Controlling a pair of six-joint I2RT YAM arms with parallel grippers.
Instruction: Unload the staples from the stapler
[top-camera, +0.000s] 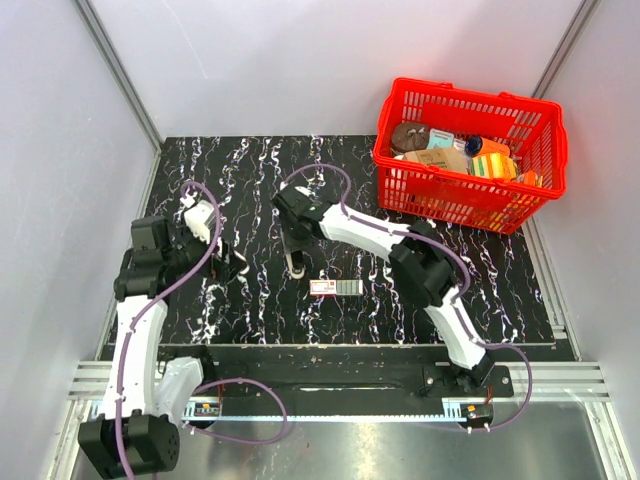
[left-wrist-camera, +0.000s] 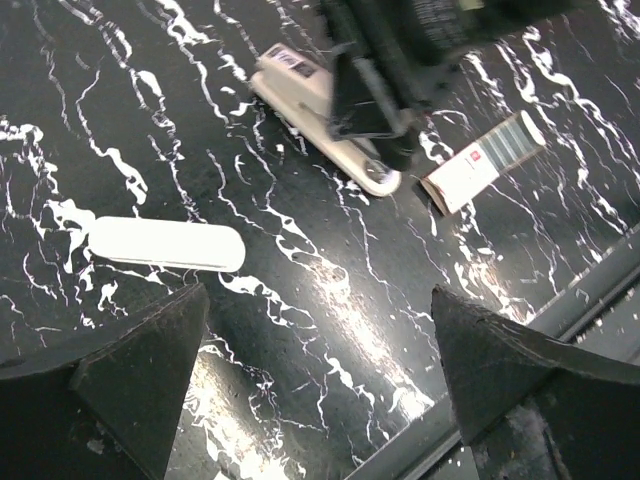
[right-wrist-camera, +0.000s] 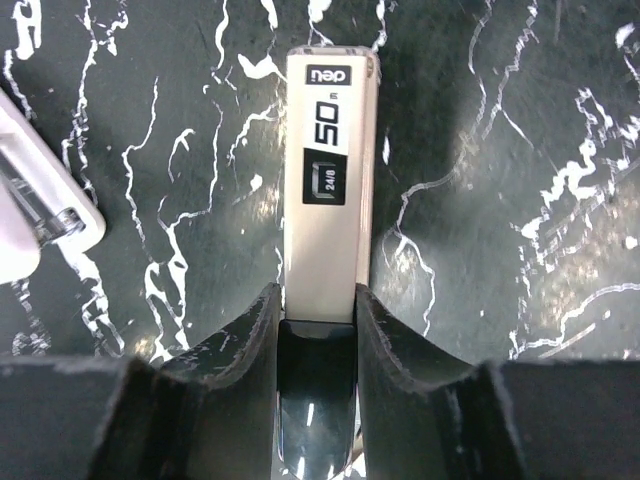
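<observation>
The stapler is a beige bar with a "50 24/6" label and a black rear end, lying on the black marbled mat. My right gripper is shut on its rear part, one finger on each side. It shows in the top view and, under the right gripper, in the left wrist view. My left gripper is open and empty, hovering over the mat left of the stapler. No loose staple strip shows; the staples are hidden.
A small red-and-white box with a grey striped end lies just right of the stapler. A white pill-shaped piece lies near my left gripper. A white part with metal lies left of the stapler. A red basket stands back right.
</observation>
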